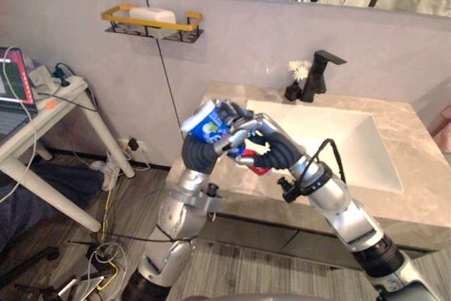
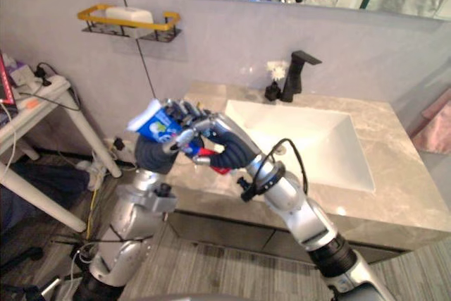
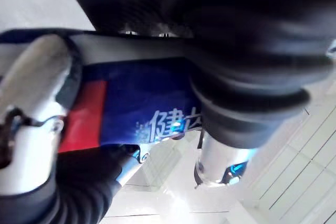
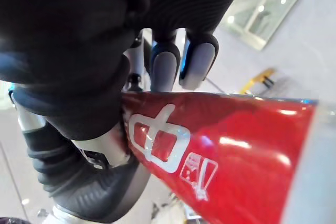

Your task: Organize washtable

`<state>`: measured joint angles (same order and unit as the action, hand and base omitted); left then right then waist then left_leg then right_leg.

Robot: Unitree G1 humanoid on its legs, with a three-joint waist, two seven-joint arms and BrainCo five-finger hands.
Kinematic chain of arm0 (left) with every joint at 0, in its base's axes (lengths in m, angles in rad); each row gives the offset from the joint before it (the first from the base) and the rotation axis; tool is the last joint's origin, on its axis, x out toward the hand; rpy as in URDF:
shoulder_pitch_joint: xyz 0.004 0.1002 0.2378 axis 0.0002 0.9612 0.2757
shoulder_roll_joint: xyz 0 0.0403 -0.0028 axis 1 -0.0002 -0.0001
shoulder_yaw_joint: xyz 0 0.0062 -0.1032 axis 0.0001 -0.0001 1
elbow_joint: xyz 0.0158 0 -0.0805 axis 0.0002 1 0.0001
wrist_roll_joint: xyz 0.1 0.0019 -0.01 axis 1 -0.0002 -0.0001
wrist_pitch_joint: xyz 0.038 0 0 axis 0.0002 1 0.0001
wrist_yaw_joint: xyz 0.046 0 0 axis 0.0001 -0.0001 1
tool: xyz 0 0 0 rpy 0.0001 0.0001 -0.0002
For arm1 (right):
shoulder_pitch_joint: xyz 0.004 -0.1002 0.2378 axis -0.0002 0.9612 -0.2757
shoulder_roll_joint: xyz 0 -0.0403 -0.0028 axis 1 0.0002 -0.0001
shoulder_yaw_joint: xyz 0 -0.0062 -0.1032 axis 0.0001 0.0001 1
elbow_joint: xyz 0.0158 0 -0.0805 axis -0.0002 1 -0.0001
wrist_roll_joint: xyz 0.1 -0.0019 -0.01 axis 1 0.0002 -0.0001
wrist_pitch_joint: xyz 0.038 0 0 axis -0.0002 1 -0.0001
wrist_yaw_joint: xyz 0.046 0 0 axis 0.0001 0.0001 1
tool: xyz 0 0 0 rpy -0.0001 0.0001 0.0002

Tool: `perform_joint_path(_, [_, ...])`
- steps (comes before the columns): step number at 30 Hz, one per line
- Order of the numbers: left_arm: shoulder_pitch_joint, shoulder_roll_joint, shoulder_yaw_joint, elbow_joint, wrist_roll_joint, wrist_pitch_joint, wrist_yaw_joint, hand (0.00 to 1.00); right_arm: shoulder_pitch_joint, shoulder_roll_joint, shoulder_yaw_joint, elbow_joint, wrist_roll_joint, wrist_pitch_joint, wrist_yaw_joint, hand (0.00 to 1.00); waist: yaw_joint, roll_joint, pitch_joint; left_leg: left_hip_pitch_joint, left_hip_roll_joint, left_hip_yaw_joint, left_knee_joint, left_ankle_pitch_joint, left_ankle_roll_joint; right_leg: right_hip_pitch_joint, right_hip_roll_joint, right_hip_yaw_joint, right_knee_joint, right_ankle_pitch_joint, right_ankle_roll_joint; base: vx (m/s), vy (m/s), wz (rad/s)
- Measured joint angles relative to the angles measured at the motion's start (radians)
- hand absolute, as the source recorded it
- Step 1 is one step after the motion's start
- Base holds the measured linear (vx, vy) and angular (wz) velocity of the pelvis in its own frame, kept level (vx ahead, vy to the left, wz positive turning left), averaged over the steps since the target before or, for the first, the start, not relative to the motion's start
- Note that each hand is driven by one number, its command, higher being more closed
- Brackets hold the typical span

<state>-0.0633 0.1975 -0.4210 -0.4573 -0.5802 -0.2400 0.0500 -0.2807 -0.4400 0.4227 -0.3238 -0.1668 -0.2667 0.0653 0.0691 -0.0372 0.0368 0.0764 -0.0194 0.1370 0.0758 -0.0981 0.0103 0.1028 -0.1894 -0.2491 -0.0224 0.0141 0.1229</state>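
I've got both hands raised together over the near-left corner of the marble countertop (image 1: 394, 209), left of the sink basin (image 1: 338, 139). L hand (image 1: 199, 151) is wrapped round the blue part of the toothpaste tube (image 1: 209, 126); R hand (image 1: 271, 144) is pinching its red end. Tube's in the air, tilted, white end up-left. Black faucet (image 1: 318, 72) sits at the far side of the basin.

Soft, even indoor light fills both head views, brightest on the white sink basin (image 1: 331, 139), which is nearly washed out. A faint shadow lies on the wall below the wall shelf (image 1: 184, 19), and the floor at lower left is dim. In the right wrist view, white glare streaks the tube (image 4: 236, 145), while the right hand (image 4: 79, 51) at upper left sits in deep shade.
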Motion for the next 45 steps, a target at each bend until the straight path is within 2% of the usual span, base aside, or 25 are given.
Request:
perform_joint_path(13, [-0.002,0.000,-0.047,0.060,0.001,0.017,-0.001,1.00,0.095,0.004,0.009,0.047,0.008,-0.002,0.007,1.00,-0.003,-0.002,-0.001,0.005,-0.002,0.000,-0.007,0.007,0.003,-0.002,-0.002,0.000,0.006,0.000,0.000,-0.01,0.000,-0.01])
perform_joint_path(14, [-0.002,0.000,-0.047,0.066,0.001,0.018,-0.001,1.00,0.096,0.007,0.009,0.055,0.008,-0.004,0.007,0.00,-0.006,-0.003,-0.001,0.006,-0.003,0.001,-0.008,0.008,0.003,-0.003,-0.002,0.001,0.007,0.000,0.000,-0.04,-0.003,-0.01])
perform_joint_path(21, [-0.002,0.000,-0.045,0.070,0.004,0.038,-0.002,1.00,0.157,0.043,-0.025,0.063,-0.004,-0.023,0.008,0.00,-0.012,-0.007,-0.004,0.008,-0.002,0.002,-0.009,0.010,0.002,-0.003,-0.002,0.001,0.008,0.000,0.000,-0.01,0.000,0.00])
perform_joint_path(23, [-0.002,0.001,-0.043,0.070,0.004,0.039,-0.003,1.00,0.163,0.046,-0.035,0.063,-0.020,-0.024,0.006,0.00,-0.028,-0.010,-0.006,0.008,-0.002,0.003,-0.009,0.010,0.002,-0.003,-0.002,0.002,0.008,0.000,0.000,0.00,0.000,0.00])
perform_joint_path(25, [-0.004,-0.002,-0.040,0.070,0.005,0.039,-0.004,1.00,0.178,0.057,-0.061,0.063,-0.041,-0.024,0.004,0.00,-0.031,-0.014,-0.008,0.011,-0.001,0.007,-0.011,0.010,0.002,-0.003,-0.001,0.005,0.008,0.000,0.000,0.00,0.000,-0.05])
perform_joint_path(30, [-0.009,-0.016,0.026,0.063,0.007,0.035,-0.005,1.00,0.224,0.079,-0.234,0.063,-0.040,-0.005,-0.027,0.00,-0.041,-0.017,-0.010,0.029,0.000,0.028,-0.024,0.010,0.001,-0.003,0.001,0.026,0.008,0.001,-0.001,0.00,0.005,-0.13])
perform_joint_path(32, [-0.007,-0.015,0.075,0.034,0.008,0.023,-0.005,1.00,0.243,0.081,-0.371,0.062,-0.040,0.009,-0.068,0.00,-0.053,-0.017,-0.010,0.032,0.000,0.033,-0.027,0.009,0.001,-0.004,0.002,0.031,0.007,0.002,-0.002,0.00,0.015,-0.09])
perform_joint_path(37, [-0.002,-0.016,0.113,-0.016,0.012,0.005,-0.008,1.00,0.286,0.087,-0.564,0.025,-0.037,0.013,-0.112,0.00,-0.058,-0.016,-0.010,0.032,0.004,0.060,-0.033,0.007,-0.001,-0.020,0.008,0.059,0.002,0.007,-0.002,0.00,0.013,-0.16])
perform_joint_path(39, [0.008,-0.017,0.122,-0.023,0.014,0.002,-0.010,1.00,0.310,0.123,-0.671,0.007,-0.019,0.012,-0.134,0.00,-0.076,-0.016,-0.010,0.032,0.005,0.061,-0.033,0.005,-0.002,-0.021,0.010,0.060,0.001,0.007,-0.002,0.01,0.000,-0.02])
perform_joint_path(45, [0.054,-0.034,0.172,-0.026,0.024,0.001,-0.027,1.00,0.391,0.225,-0.816,0.011,0.070,0.013,-0.200,0.00,-0.107,-0.012,-0.010,0.037,0.010,0.079,-0.028,-0.006,-0.005,-0.023,0.013,0.078,0.000,0.007,-0.002,-0.01,0.004,-0.10])
